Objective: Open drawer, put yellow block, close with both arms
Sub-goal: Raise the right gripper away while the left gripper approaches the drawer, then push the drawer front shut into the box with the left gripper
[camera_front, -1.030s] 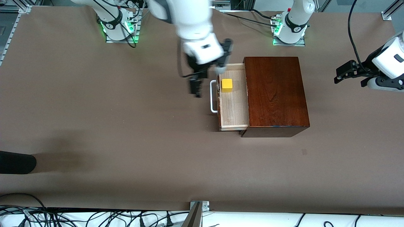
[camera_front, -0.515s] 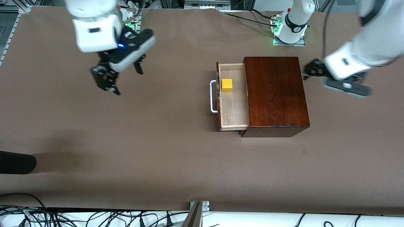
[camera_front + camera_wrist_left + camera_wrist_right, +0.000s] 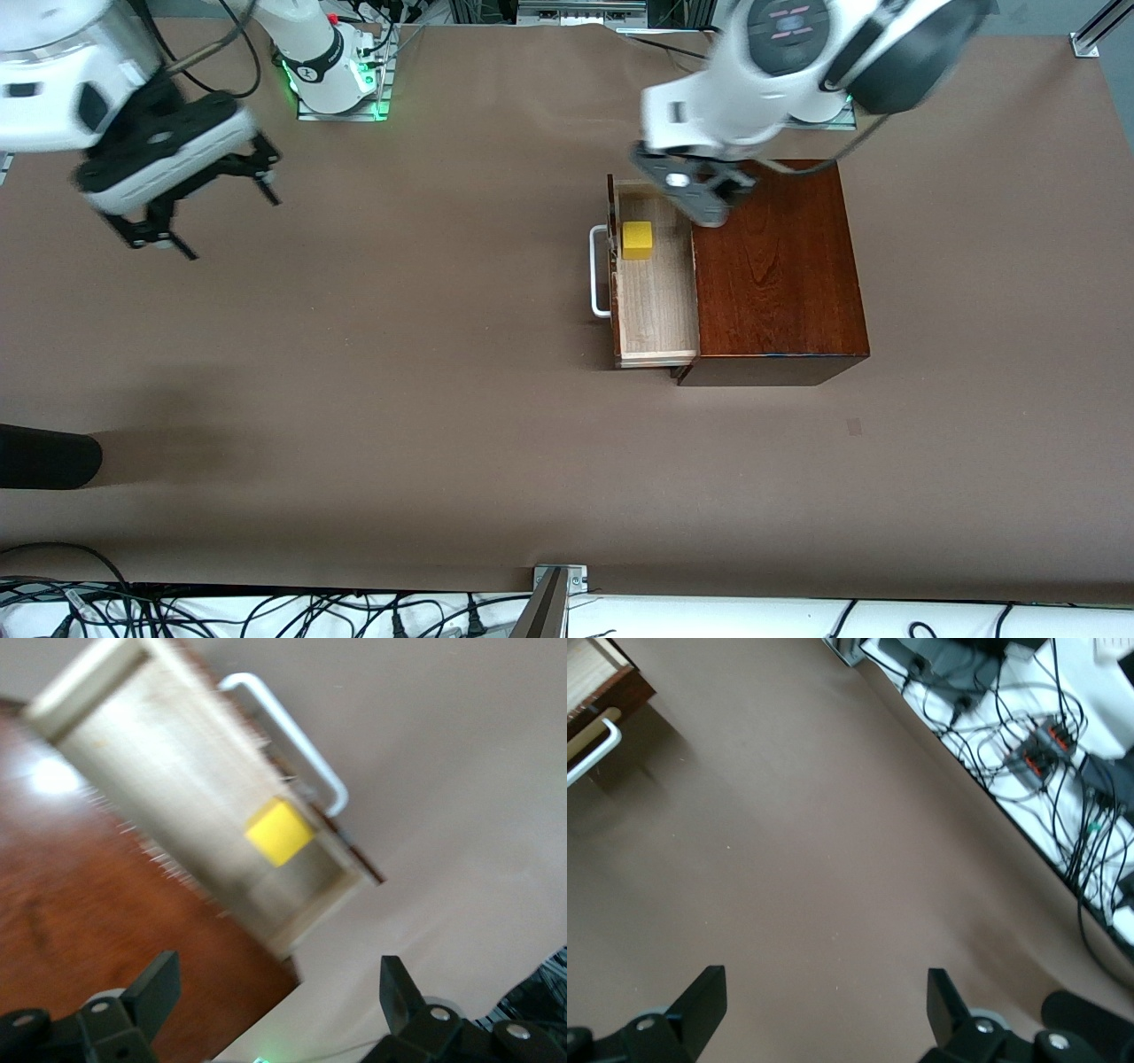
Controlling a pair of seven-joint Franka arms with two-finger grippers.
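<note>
The drawer [image 3: 656,306] stands pulled out of the mahogany box [image 3: 780,266], with its white bar handle [image 3: 595,270] toward the right arm's end. The yellow block [image 3: 636,240] lies in the drawer, close to its front. My left gripper [image 3: 698,190] hovers over the box's edge and the drawer's corner nearest the bases. In the left wrist view it is open [image 3: 276,992] and empty, above the block [image 3: 278,831], the drawer [image 3: 168,771] and the box [image 3: 89,930]. My right gripper [image 3: 213,211] is open and empty over bare table at its own end. It is open in the right wrist view [image 3: 824,1001], where the handle [image 3: 589,749] shows.
A dark rounded object [image 3: 44,456] lies at the table's edge toward the right arm's end. Cables [image 3: 266,611] run along the edge nearest the front camera and show in the right wrist view [image 3: 1028,735]. A metal bracket [image 3: 558,585] sits at that edge.
My right arm has swung away from the drawer to its own end of the table. My left arm has swung in from its end to above the box and drawer. Block and drawer have not moved.
</note>
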